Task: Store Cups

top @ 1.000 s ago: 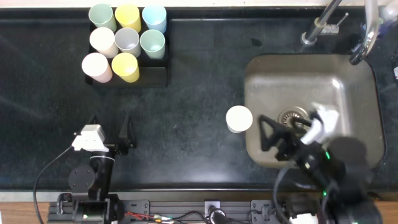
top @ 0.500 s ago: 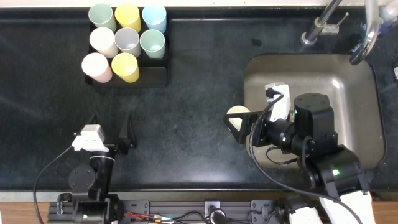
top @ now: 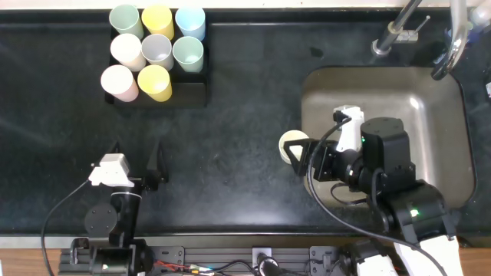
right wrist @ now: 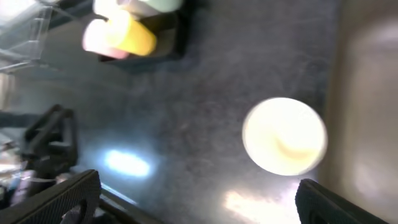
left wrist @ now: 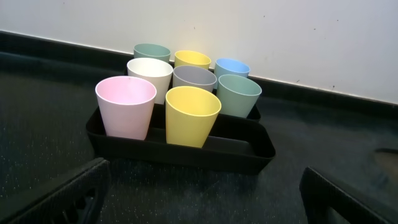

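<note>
Top view, right hand [top: 298, 159] over cream cup [top: 289, 140]

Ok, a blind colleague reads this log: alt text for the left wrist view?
Eight pastel cups stand upright in a black tray on a dark counter by a white wall, the pink cup and a yellow cup nearest. The left gripper's open fingers sit in the foreground.

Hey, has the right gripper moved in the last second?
Yes. The right gripper moved left, from over the sink basin to the sink's left rim, beside the white cup.
</note>
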`<state>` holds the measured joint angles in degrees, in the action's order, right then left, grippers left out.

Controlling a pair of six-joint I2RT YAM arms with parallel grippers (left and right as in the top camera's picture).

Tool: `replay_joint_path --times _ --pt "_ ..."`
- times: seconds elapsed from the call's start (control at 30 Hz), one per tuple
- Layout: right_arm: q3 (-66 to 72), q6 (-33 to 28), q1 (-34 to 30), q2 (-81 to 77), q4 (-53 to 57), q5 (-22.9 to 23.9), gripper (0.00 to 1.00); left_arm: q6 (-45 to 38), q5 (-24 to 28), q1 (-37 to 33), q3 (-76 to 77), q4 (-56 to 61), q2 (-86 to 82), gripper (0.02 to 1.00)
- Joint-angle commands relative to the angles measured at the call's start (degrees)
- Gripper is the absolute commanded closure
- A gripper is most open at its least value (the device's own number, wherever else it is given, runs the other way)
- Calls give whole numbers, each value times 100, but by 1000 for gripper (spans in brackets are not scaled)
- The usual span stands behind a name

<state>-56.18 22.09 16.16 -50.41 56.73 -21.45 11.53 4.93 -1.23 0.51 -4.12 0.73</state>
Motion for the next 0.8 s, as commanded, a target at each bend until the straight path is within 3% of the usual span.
replay_joint_path --times 0.03,0.1,0.23,0.8 --pt "-184 612 20 28 363 1539 1 -122 -28 -37 -4 -31 -57 20" --pt "-184 769 20 0 527 1917 3 -125 -28 -37 -4 -31 -57 18" --pt "-188 1029 33 -350 529 2009 5 -125 -28 -37 -4 -31 -57 18" --pt "-789 1237 151 -2474 693 1670 3 -122 -28 -37 -4 -31 -57 18"
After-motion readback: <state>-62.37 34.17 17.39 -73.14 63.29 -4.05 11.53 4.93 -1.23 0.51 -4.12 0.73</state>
